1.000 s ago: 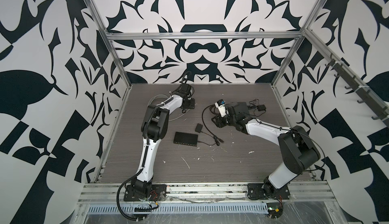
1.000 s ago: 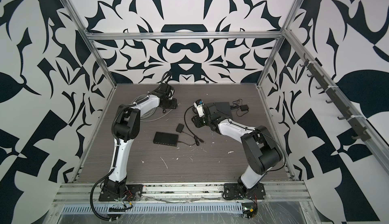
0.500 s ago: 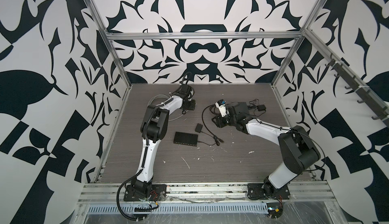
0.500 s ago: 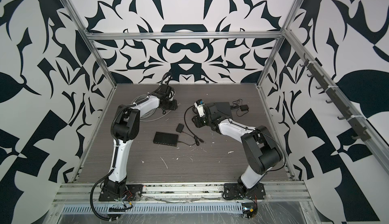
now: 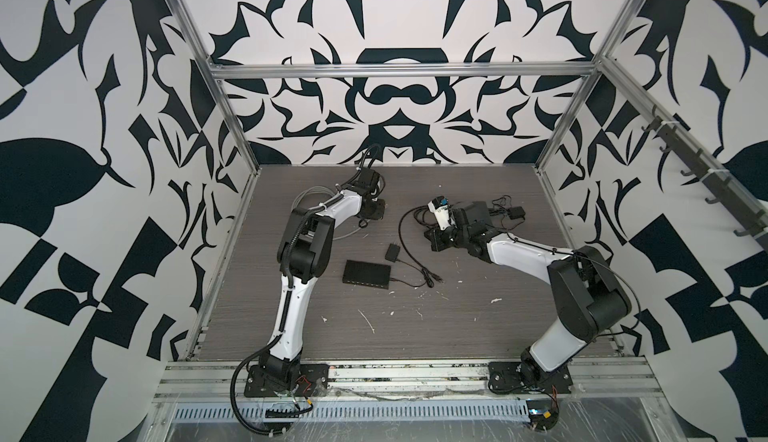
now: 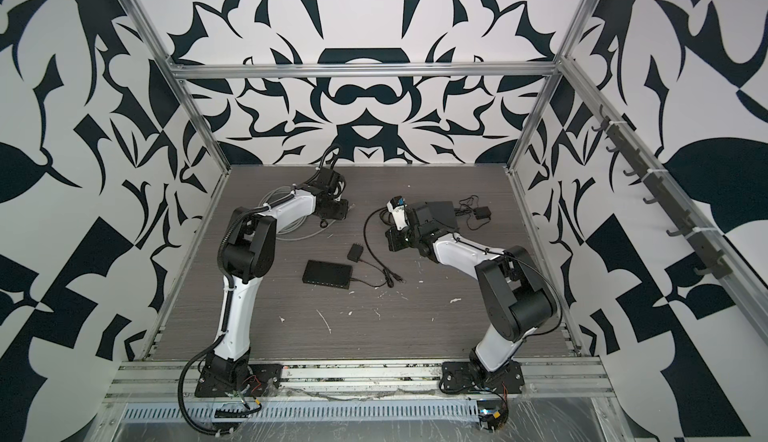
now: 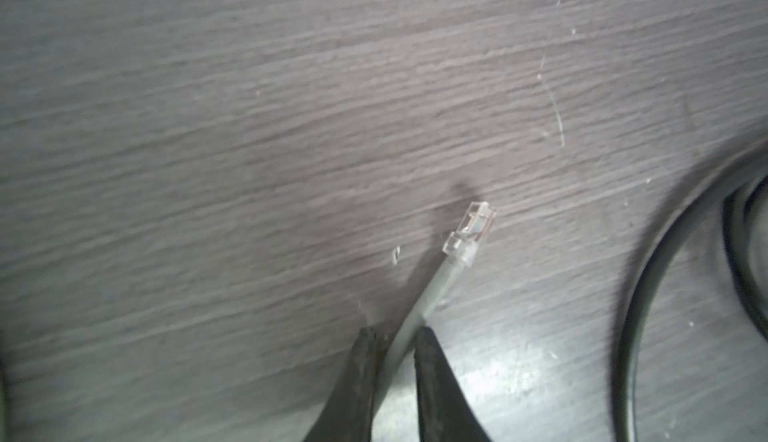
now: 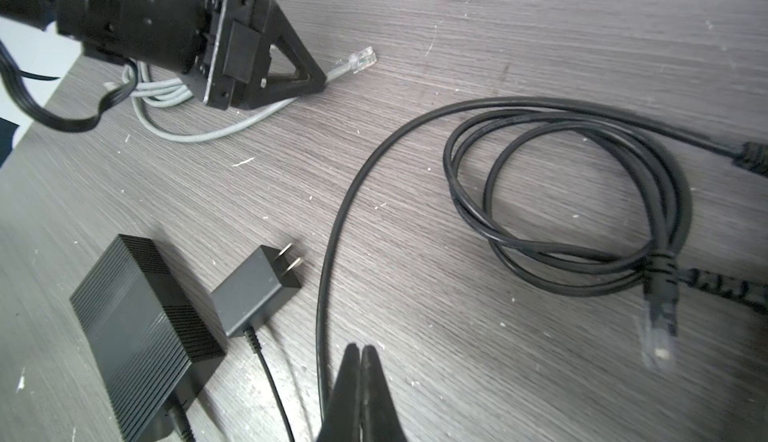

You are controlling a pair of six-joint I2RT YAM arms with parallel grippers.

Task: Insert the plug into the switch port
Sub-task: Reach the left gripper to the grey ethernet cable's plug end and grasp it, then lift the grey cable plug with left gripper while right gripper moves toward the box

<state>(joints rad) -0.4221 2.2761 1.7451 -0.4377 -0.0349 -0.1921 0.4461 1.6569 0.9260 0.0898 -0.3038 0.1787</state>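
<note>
**A:** what's actually sitting on that dark woodgrain table (image 5: 457, 336)?

**B:** black switch box (image 5: 366, 274), wall adapter (image 5: 392, 252) just beside it, a coiled black cable (image 8: 660, 267), loops of grey cable (image 8: 199, 137), and white flecks (image 5: 368, 321) scattered all over lol

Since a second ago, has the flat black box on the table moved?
No. The black box keeps its place near the middle of the table, well away from the left arm's base; no shift either way.

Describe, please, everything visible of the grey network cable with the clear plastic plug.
The grey network cable has a round, smooth jacket and ends in a clear plastic plug, whose tip points away from the left gripper. The jaws are closing around the cable just behind the plug. The rest lies coiled loosely on the dark wood-grain table.
</note>
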